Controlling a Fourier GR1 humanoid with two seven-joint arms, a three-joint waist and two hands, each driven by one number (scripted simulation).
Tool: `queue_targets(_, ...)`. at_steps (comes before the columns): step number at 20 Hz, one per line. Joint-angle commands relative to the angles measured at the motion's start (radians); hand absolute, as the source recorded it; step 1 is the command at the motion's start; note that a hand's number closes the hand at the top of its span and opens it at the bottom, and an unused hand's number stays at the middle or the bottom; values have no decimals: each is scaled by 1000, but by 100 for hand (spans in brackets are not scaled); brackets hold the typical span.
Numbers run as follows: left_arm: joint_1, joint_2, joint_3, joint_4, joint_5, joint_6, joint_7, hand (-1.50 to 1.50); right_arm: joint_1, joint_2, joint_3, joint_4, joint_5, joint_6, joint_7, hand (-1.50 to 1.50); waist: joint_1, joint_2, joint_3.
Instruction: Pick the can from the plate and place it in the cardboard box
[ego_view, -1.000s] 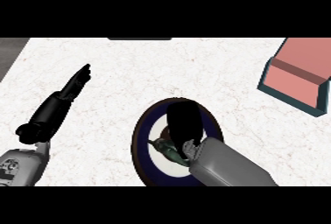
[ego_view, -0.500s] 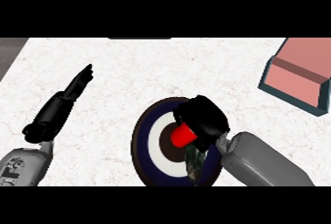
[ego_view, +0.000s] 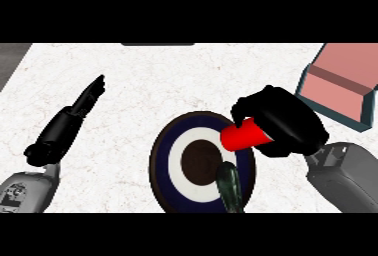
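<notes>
We are finding no readable text, label, brand, number or sign on anything lying on the worktop (ego_view: 148, 80).

Right hand (ego_view: 284, 122) curled closed; left hand (ego_view: 77, 112) flat, fingers straight.

bench (ego_view: 148, 80): white marbled top | dark green long object (ego_view: 230, 187): lies on plate's lower right part, maybe a utensil, hard to tell | dark strip (ego_view: 157, 44): bench's far edge
</notes>
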Motion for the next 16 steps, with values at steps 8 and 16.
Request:
queue_targets(8, -56, 18, 43, 14, 31, -49, 47, 0, -65, -16, -441, 21, -199, -10, 220, 150, 1, 2, 0)
queue_targets(16, -9, -46, -7, -15, -37, -17, 1, 0, -249, -73, -595, 425, -176, -21, 117, 150, 30, 10, 0)
